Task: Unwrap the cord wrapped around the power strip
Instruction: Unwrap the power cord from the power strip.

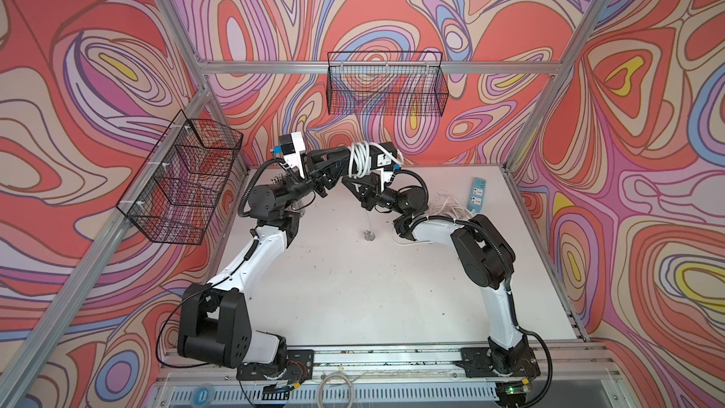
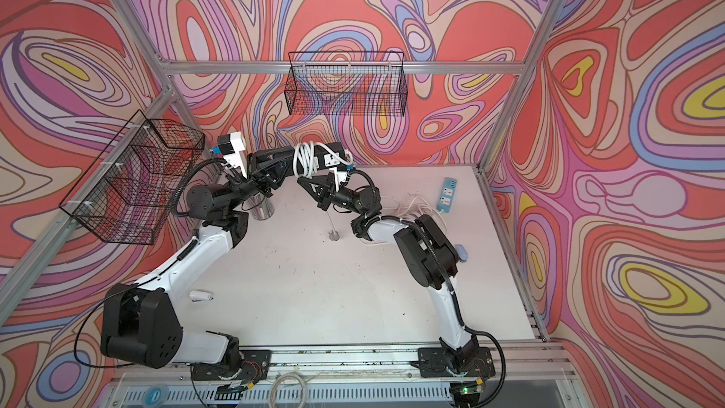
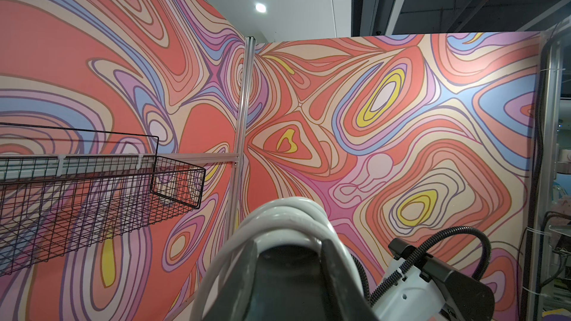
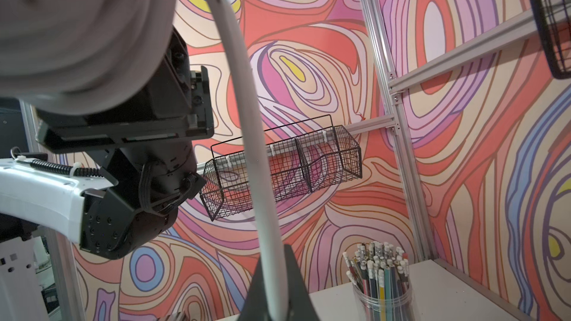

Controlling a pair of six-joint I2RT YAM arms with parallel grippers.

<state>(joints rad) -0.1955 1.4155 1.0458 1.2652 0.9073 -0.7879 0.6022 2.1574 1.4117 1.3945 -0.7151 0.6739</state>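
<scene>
A black power strip hangs in the air at the back of the table, and white cord is coiled round its middle. My left gripper is shut on the strip's left end. In the left wrist view the dark strip fills the gap between the fingers, with the cord looped just beyond them. My right gripper sits just under the coils and is shut on a free strand of cord that runs up to the strip. In both top views the right gripper is below the cord.
A blue power strip with loose white cord lies at the table's back right. A clear cup of pencils stands behind the left arm. Wire baskets hang on the back wall and the left wall. A small grey object lies mid-table.
</scene>
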